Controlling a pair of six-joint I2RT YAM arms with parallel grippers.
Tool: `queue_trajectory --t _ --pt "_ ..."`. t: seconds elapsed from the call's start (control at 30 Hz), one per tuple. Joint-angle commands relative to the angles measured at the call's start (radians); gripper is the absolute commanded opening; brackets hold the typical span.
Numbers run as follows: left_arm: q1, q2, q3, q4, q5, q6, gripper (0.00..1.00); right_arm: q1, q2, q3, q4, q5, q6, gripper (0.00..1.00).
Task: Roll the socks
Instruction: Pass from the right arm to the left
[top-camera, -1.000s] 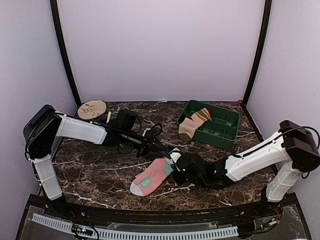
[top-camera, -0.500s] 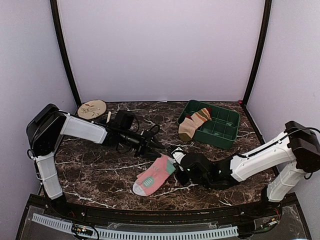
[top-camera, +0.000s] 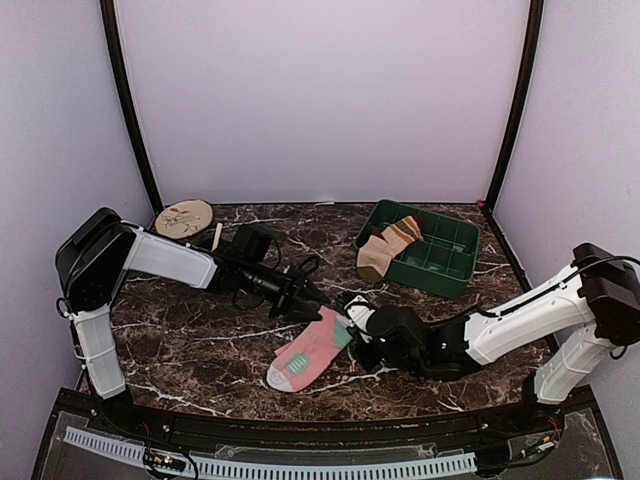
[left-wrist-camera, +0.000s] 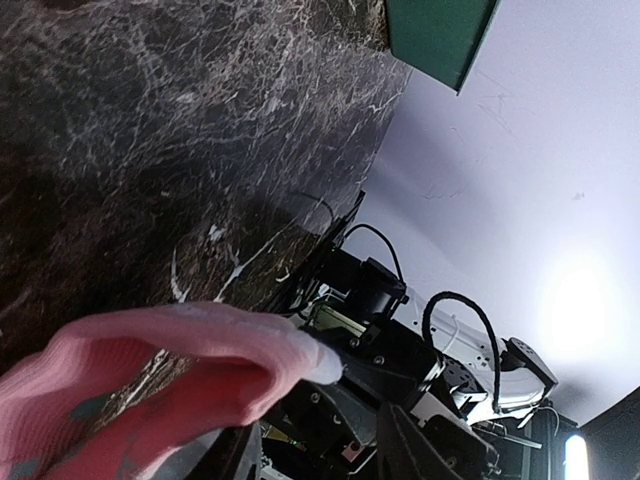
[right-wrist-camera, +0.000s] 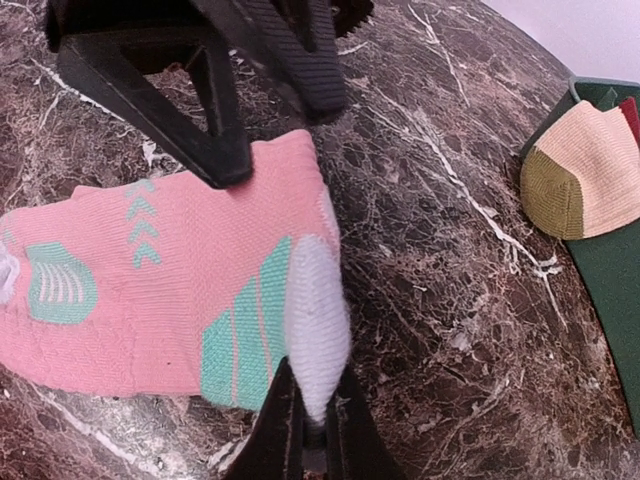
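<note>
The pink sock (top-camera: 306, 352) with mint-green patches is held up off the dark marble table by its cuff, toe toward the near left. My right gripper (right-wrist-camera: 315, 425) is shut on the sock's white cuff (right-wrist-camera: 315, 310), which stands pinched up between the fingers. My left gripper (top-camera: 316, 302) hovers just behind the sock's far edge, open, one fingertip (right-wrist-camera: 232, 170) touching the pink fabric (left-wrist-camera: 150, 365). Nothing sits between the left jaws. The tan striped sock (top-camera: 388, 247) hangs over the near-left rim of the green tray (top-camera: 445, 262); its heel (right-wrist-camera: 585, 170) shows in the right wrist view.
The green compartment tray (right-wrist-camera: 612, 290) stands at the back right. A round wooden disc (top-camera: 185, 218) lies at the back left beside a small pale stick (top-camera: 217, 234). Dark frame posts stand at both back corners.
My left gripper has opened a little wider. My right gripper, still holding the cuff, has shifted slightly right, dragging the pink sock along.
</note>
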Motion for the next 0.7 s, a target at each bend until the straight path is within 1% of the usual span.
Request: queue_trajectory --t 0.0,0.13,0.23,0.4,0.67 --pt "-0.025 0.060 0.068 -0.009 -0.033 0.017 0.42 0.006 0.001 -0.018 0.072 -0.033 0.000 0.00" --pt "-0.034 0.113 0.107 0.015 -0.034 0.003 0.43 0.007 0.012 -0.017 0.086 -0.041 -0.003 0.00" --pt "-0.036 0.139 0.120 0.004 -0.025 0.014 0.43 0.007 0.022 -0.003 0.087 -0.045 -0.016 0.00" --pt "-0.036 0.146 0.101 -0.029 -0.019 0.046 0.43 0.007 0.065 0.022 0.085 -0.050 -0.039 0.00" --pt "-0.034 0.158 0.078 0.014 0.002 0.041 0.42 0.008 0.076 0.014 0.078 -0.057 -0.038 0.00"
